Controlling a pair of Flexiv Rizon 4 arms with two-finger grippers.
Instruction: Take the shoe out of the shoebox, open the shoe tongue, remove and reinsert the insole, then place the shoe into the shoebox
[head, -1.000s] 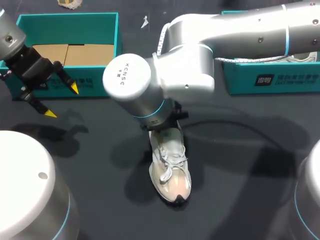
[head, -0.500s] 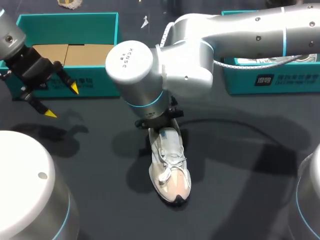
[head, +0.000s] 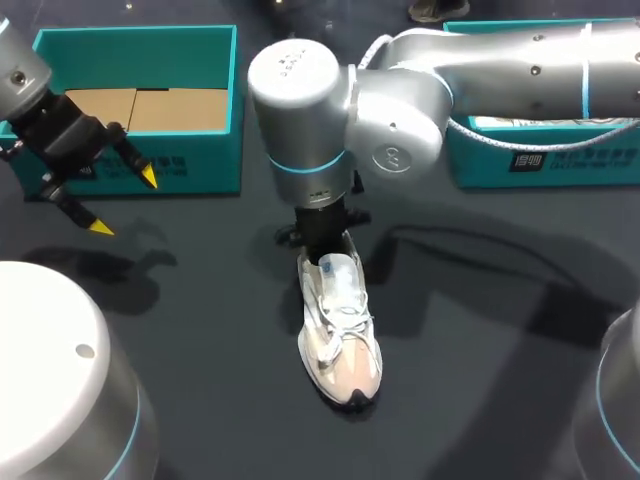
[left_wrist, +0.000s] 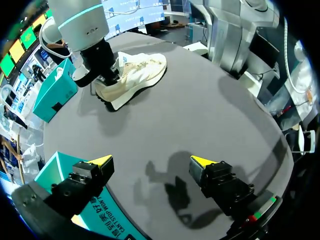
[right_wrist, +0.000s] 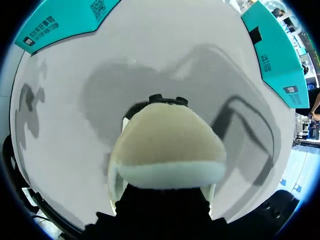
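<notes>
Already out of its box, the pale shoe (head: 340, 330) lies upright on its sole on the dark worktop (head: 480, 330), toe toward the near edge and heel toward the far side, between the left shoebox (head: 215, 60) and the right shoebox (head: 500, 150). The right arm reaches in from the right with its wrist turned straight down over the heel. The right hand (left_wrist: 105, 77) sits at the heel collar, though whether it is clamped there or only resting against it cannot be told, since the wrist hides it from above and the heel fills its own camera. The left hand (head: 122, 203) hovers well apart, just in front of the left shoebox, its yellow tips spread wide and holding nothing. The step in hand appears to be opening the tongue. That likely calls for the right hand to reach down into the shoe's opening behind the tongue and, while the left hand stays by the left shoebox, open its fingers there without dragging the shoe.
</notes>
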